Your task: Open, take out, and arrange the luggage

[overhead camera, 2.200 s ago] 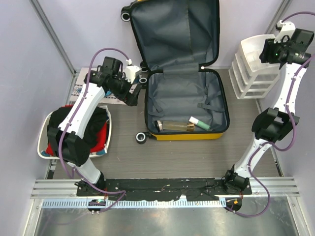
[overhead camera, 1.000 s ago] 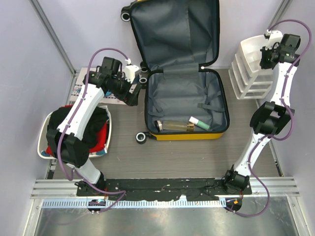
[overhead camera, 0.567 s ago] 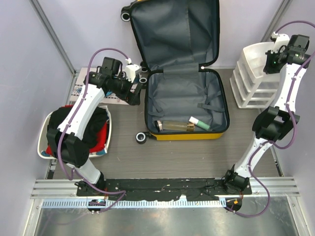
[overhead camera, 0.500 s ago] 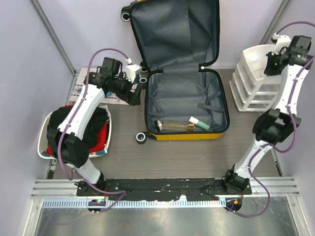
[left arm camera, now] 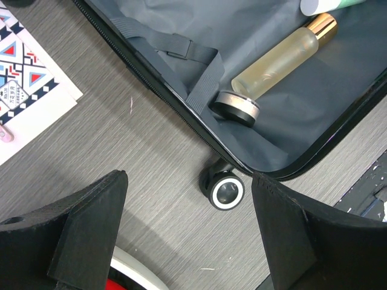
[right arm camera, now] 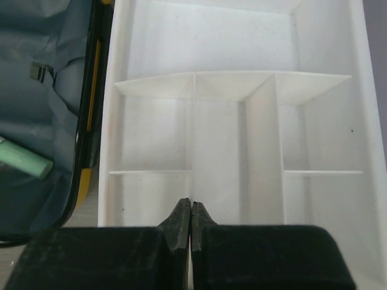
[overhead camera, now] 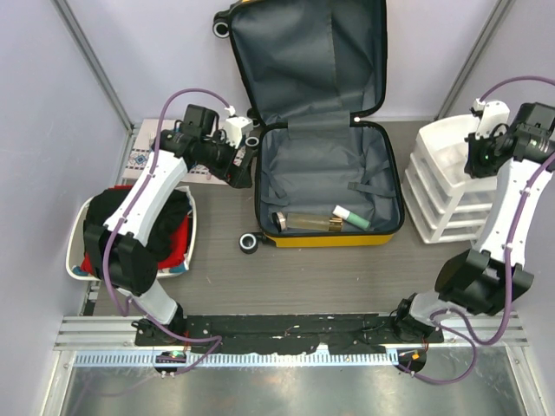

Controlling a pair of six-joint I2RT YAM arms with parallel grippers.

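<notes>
The yellow suitcase [overhead camera: 329, 238] lies open on the table, its lid propped against the back wall and its dark grey lining [left arm camera: 181, 24] showing. In the lower half lie a frosted bottle with a gold cap [overhead camera: 308, 222], a green and white tube [overhead camera: 351, 217] and a round dark compact [left arm camera: 236, 107]. My left gripper [overhead camera: 243, 169] is open and empty, hovering beside the suitcase's left edge, above a black wheel [left arm camera: 225, 188]. My right gripper [right arm camera: 191, 205] is shut on an inner divider of the top tray of the white drawer unit [overhead camera: 442, 195].
A white tray [overhead camera: 78, 260] with black and red clothes stands at the near left. A patterned card [left arm camera: 24, 84] lies left of the suitcase. The drawer unit's divided top tray [right arm camera: 230, 121] is empty. The suitcase's edge [right arm camera: 84, 175] runs just left of it.
My right gripper has moved toward the near edge, and the white drawer unit has come with it along the right side. My left gripper has edged slightly right toward the suitcase.
</notes>
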